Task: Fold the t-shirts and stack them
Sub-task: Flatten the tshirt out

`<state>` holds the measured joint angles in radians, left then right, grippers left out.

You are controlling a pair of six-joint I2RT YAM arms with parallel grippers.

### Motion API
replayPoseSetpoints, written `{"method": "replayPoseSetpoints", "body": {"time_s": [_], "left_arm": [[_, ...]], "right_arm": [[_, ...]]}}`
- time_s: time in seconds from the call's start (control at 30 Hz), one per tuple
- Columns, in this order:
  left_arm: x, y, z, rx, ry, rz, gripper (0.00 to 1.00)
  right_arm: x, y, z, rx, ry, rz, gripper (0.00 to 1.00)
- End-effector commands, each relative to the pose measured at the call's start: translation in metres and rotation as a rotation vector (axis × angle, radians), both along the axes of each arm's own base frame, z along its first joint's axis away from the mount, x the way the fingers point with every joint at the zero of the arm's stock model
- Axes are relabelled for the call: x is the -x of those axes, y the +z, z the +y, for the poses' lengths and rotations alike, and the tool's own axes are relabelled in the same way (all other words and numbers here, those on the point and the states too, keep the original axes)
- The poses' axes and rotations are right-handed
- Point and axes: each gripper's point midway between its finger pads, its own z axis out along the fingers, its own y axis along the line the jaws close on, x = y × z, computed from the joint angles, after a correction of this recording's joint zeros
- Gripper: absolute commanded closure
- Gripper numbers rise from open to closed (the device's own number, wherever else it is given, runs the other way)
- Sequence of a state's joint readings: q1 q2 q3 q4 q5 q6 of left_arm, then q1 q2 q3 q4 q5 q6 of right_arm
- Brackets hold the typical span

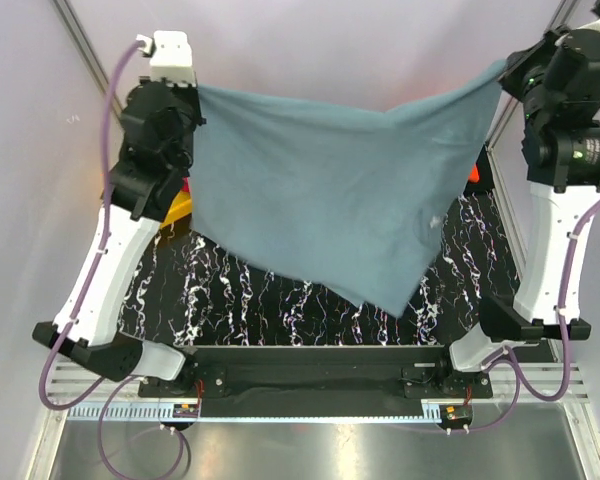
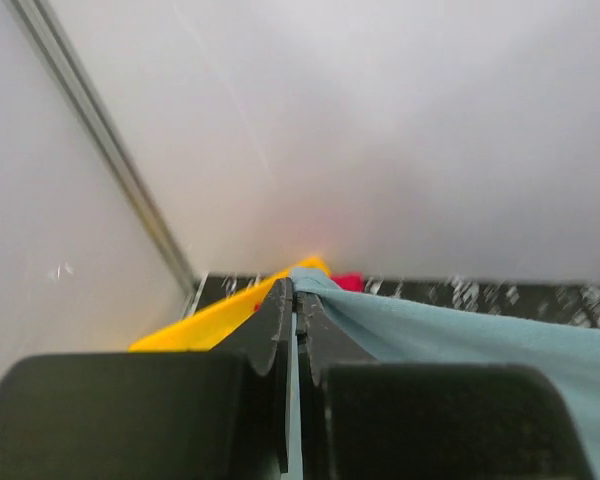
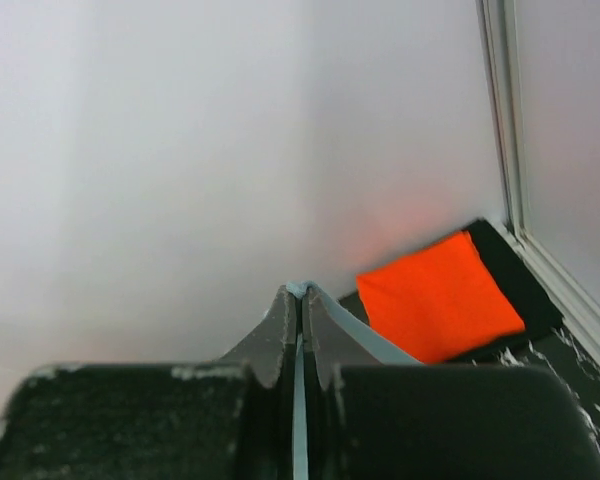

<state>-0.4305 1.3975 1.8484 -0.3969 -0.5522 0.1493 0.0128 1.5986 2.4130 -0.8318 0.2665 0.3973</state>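
Observation:
A grey-blue t-shirt [image 1: 330, 200] hangs spread in the air between both arms, sagging to a point low over the black marbled table [image 1: 280, 300]. My left gripper [image 1: 192, 92] is shut on its upper left corner, with cloth pinched at the fingertips [image 2: 296, 290]. My right gripper [image 1: 507, 68] is shut on the upper right corner, a fold of cloth [image 3: 302, 290] showing at its tips. An orange t-shirt [image 3: 438, 296] lies folded at the back right of the table; only a sliver of orange t-shirt [image 1: 472, 172] shows from above. A bit of crimson t-shirt [image 2: 346, 282] peeks beside the held cloth.
A yellow bin [image 2: 210, 320] sits at the back left, partly hidden behind the left arm [image 1: 176, 212]. White walls close in the back and sides, with metal frame posts [image 3: 500, 110] at the corners.

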Motion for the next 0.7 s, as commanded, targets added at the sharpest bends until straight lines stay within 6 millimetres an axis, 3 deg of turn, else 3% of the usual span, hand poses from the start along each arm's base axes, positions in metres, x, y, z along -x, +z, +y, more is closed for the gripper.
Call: {"method": "replayPoseSetpoints", "body": {"time_s": [0.0,0.03,0.1,0.13,0.17,0.2,0.23,0.27,0.3,0.37,0.4,0.47,0.6,0.67], "left_arm": [[0.046,0.082,0.012,0.141,-0.054,-0.237,1.0],[0.061,0.09,0.016,0.155,-0.068,-0.264,1.0],[0.073,0.088,0.018,0.169,-0.09,-0.27,1.0],[0.091,0.096,0.024,0.185,-0.106,-0.304,1.0],[0.096,0.092,0.024,0.188,-0.114,-0.299,1.0],[0.103,0.092,0.025,0.207,-0.126,-0.308,1.0],[0.123,0.099,0.029,0.225,-0.154,-0.342,1.0],[0.126,0.088,0.029,0.227,-0.163,-0.327,1.0],[0.134,0.085,0.03,0.248,-0.176,-0.331,1.0],[0.16,0.08,0.043,0.266,-0.176,-0.359,1.0],[0.18,0.085,0.052,0.306,-0.178,-0.396,1.0],[0.195,0.087,0.057,0.319,-0.186,-0.421,1.0],[0.24,0.111,0.067,0.37,-0.255,-0.525,1.0],[0.255,0.125,0.07,0.382,-0.279,-0.565,1.0]], "right_arm": [[0.06,0.086,0.006,0.051,0.047,-0.259,1.0],[0.065,0.086,0.009,0.048,0.066,-0.26,1.0],[0.084,0.085,0.018,0.044,0.113,-0.256,1.0],[0.091,0.084,0.02,0.038,0.124,-0.252,1.0],[0.095,0.073,0.023,0.034,0.141,-0.219,1.0],[0.116,0.079,0.027,0.037,0.166,-0.243,1.0],[0.125,0.078,0.029,0.047,0.176,-0.242,1.0],[0.13,0.069,0.029,0.052,0.181,-0.223,1.0],[0.159,0.078,0.028,0.071,0.178,-0.264,1.0],[0.181,0.07,0.027,0.073,0.17,-0.251,1.0],[0.205,0.075,0.028,0.071,0.176,-0.283,1.0],[0.236,0.074,0.031,0.062,0.194,-0.297,1.0],[0.272,0.085,0.032,0.041,0.201,-0.35,1.0],[0.296,0.1,0.029,0.038,0.183,-0.412,1.0]]}}
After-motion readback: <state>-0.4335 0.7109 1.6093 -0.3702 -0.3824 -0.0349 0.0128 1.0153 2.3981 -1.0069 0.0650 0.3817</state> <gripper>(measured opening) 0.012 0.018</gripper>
